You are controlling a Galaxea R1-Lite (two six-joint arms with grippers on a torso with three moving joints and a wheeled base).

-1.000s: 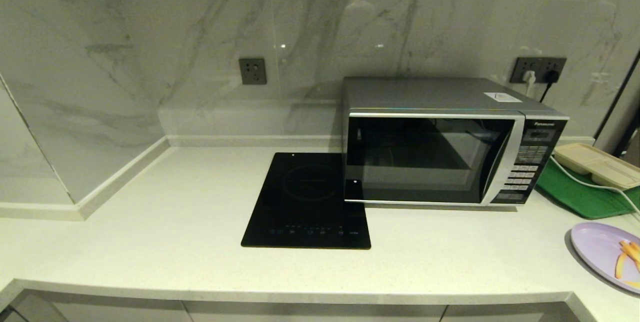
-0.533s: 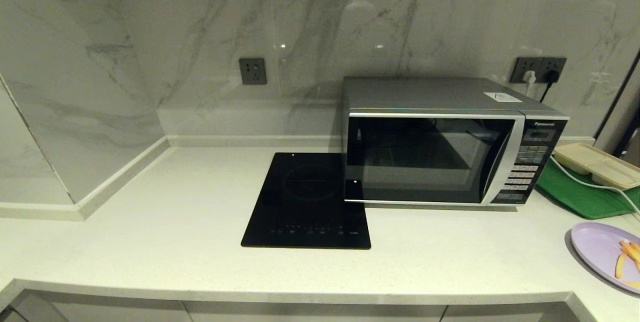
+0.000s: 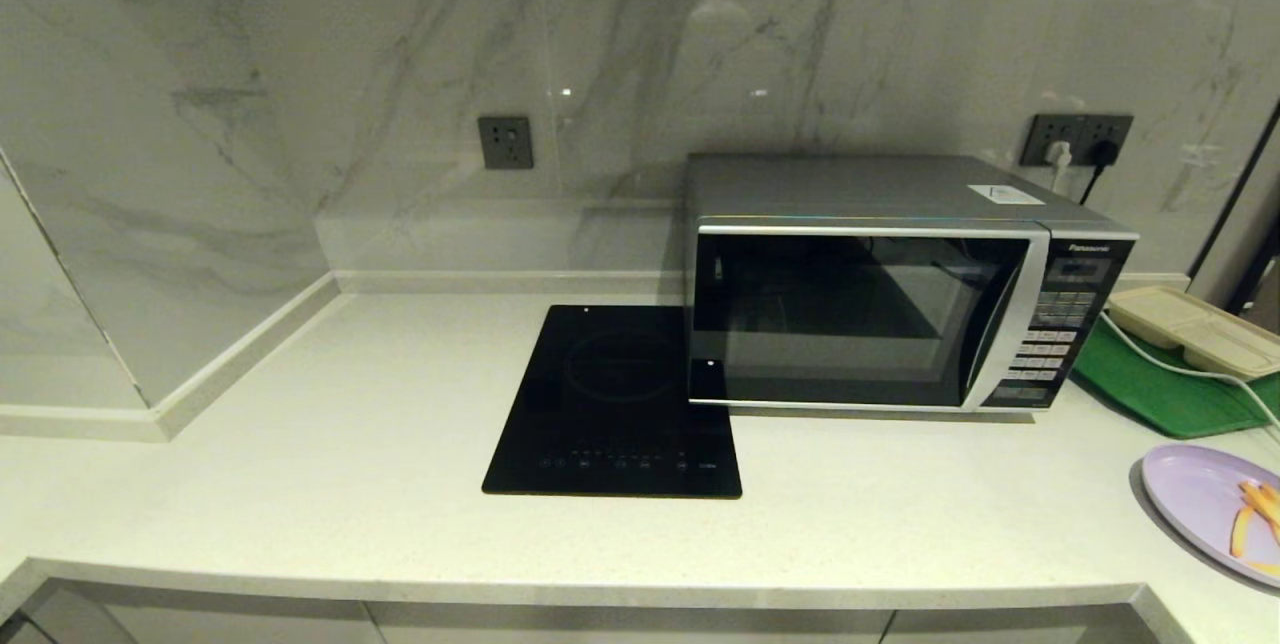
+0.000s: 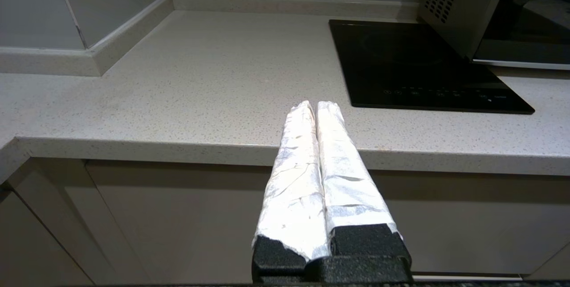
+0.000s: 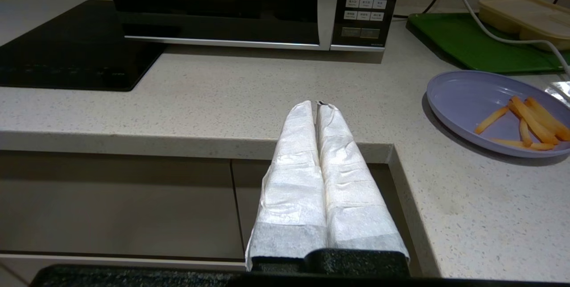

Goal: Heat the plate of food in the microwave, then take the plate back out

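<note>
The plate of food sits on the pale tabletop, far over on the robot's right side, close to the front edge. It is a round, light purple plate. A few thin orange-yellow sticks lie on one side of it. The rest of the plate is bare.

The microwave stands farther back on the tabletop, to the left of the plate and well apart from it. Its dark glass door is closed. The black button panel is on the side nearer the plate.

A green tray lies just right of the microwave, behind the plate. A beige tray with compartments rests on it. A white cord runs over both trays.

A flat black cooktop lies to the left of the microwave, with its back corner touching or tucked under the microwave's side.

The right end effector hangs in front of the tabletop edge, pointing at the microwave. Its two white-wrapped fingers are pressed together and hold nothing. The plate is near it, off to its right.

The left end effector also hangs in front of the edge, farther left, near the cooktop. Its white-wrapped fingers are pressed together too, and it holds nothing.
</note>
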